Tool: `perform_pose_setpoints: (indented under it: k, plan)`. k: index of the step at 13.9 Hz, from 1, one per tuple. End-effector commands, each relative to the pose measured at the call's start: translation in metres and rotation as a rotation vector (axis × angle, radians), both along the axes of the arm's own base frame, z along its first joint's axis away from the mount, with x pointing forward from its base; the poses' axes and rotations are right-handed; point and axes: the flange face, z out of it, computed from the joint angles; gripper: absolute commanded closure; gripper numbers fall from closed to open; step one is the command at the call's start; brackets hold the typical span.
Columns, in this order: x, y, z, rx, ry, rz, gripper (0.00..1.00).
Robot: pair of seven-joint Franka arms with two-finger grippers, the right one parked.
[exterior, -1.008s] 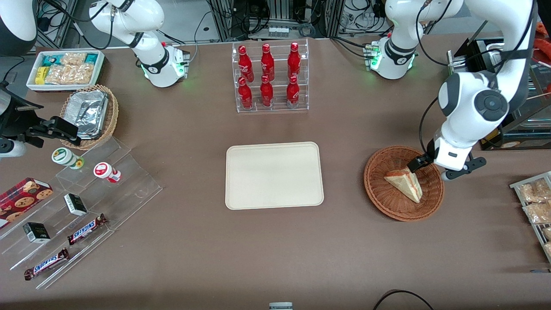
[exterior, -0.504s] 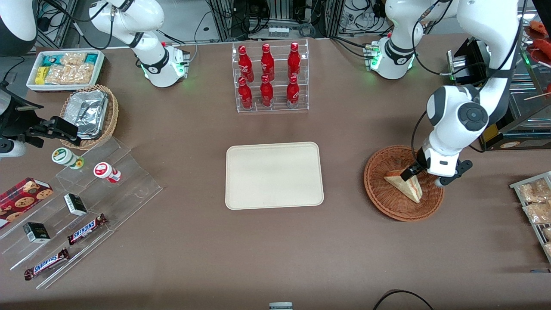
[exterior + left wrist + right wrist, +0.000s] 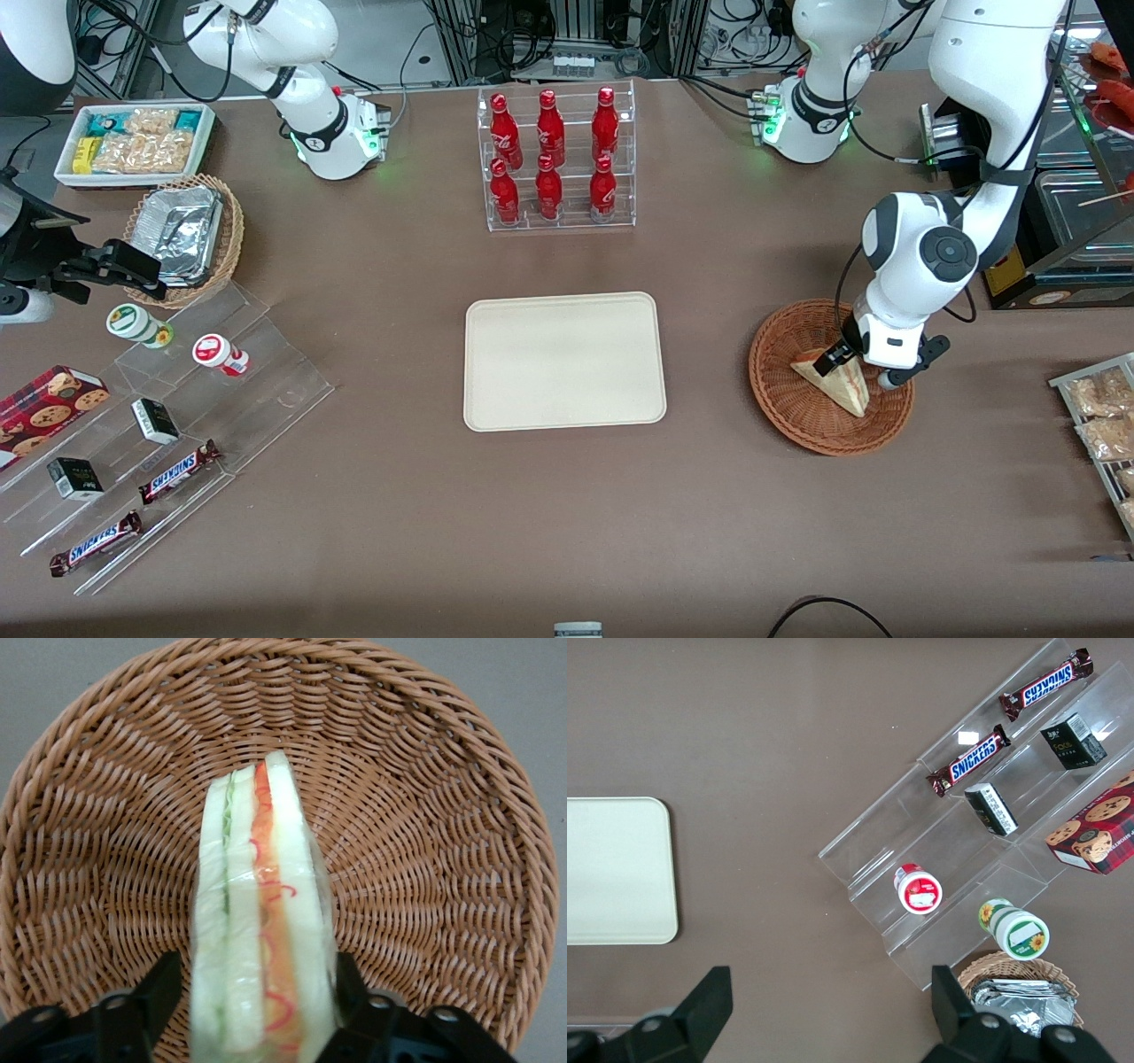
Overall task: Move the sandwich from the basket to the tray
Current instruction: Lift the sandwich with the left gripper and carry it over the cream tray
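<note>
The sandwich (image 3: 837, 383), a pale wedge with red and green filling in clear wrap, lies in the reddish-brown wicker basket (image 3: 788, 403) toward the working arm's end of the table. My left gripper (image 3: 857, 369) is low in the basket, over the wide end of the sandwich. In the left wrist view the gripper (image 3: 252, 997) is open, and its black fingers (image 3: 159, 988) stand on either side of the sandwich (image 3: 266, 921), close to its bread faces. The basket's weave (image 3: 425, 815) surrounds it. The cream tray (image 3: 563, 361) lies bare at the table's middle and also shows in the right wrist view (image 3: 616, 868).
A clear rack of red bottles (image 3: 556, 159) stands farther from the camera than the tray. A rack of snack packets (image 3: 1099, 416) and a dark display case (image 3: 1054, 248) sit beside the basket at the working arm's end. An acrylic step shelf (image 3: 177, 416) with sweets lies toward the parked arm's end.
My left gripper has come down and moved toward the tray over the basket, until its fingers straddle the sandwich's wide end. The sandwich has not moved.
</note>
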Motion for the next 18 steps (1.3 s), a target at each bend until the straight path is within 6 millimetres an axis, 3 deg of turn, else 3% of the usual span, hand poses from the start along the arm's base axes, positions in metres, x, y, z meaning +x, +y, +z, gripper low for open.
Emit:
perform_pose_setpoints:
  k: [1,4,7,10,12,14,15,18]
  plan:
    - [0.006,-0.007,0.009,-0.003,-0.026,0.017,1.00]
    - [0.013,-0.021,0.031,0.011,-0.008,-0.022,1.00]
    - [0.029,-0.044,0.089,0.064,0.036,-0.090,1.00]
    - [0.052,-0.088,0.151,0.097,0.078,-0.166,1.00]
    - [0.056,-0.124,0.170,0.097,0.073,-0.246,1.00]
    - [0.052,-0.183,0.175,0.087,0.049,-0.340,1.00]
    - [0.046,-0.216,0.171,0.081,0.046,-0.389,1.00]
    - [0.039,-0.286,0.168,0.060,0.025,-0.490,1.00]
